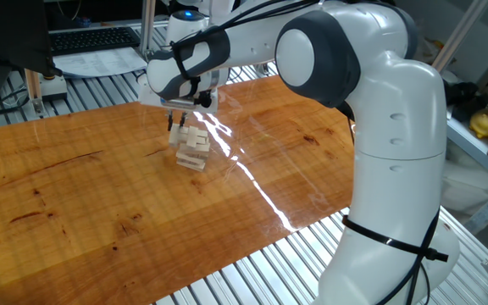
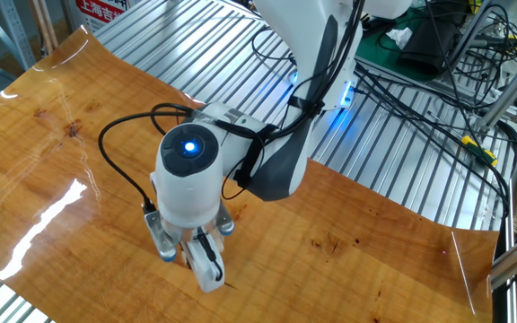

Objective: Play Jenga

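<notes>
The Jenga tower (image 1: 193, 149) is a short crosswise stack of pale wooden blocks on the wooden tabletop (image 1: 100, 186). My gripper (image 1: 178, 124) points down at the tower's top left corner, just above and beside the top blocks. Its two dark fingers (image 1: 172, 125) stand a little apart with most likely a block held between them. In the other fixed view the hand (image 2: 189, 179) covers most of the tower, and only a pale part of the tower (image 2: 208, 272) shows below the gripper (image 2: 196, 249).
The tabletop sits on a ribbed metal bench (image 1: 252, 271). A keyboard (image 1: 91, 38) and papers lie behind it. Cables (image 2: 402, 81) run along the bench on the far side. The arm's white base (image 1: 388, 195) stands at the table's right edge.
</notes>
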{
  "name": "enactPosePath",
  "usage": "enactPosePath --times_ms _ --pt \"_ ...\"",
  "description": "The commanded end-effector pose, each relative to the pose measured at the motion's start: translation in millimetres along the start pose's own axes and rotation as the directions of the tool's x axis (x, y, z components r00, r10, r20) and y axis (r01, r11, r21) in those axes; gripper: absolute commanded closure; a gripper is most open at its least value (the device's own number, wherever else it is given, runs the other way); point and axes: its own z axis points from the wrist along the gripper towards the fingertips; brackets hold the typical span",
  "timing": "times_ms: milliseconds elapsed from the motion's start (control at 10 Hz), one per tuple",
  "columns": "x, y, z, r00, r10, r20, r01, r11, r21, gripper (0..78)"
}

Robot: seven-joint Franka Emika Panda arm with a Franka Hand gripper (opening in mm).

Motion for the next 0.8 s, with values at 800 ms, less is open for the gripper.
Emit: enactPosePath --times_ms 800 --pt "10.5 16.2 -3.0 0.995 0.103 0.003 -0.103 0.995 0.000 75.5"
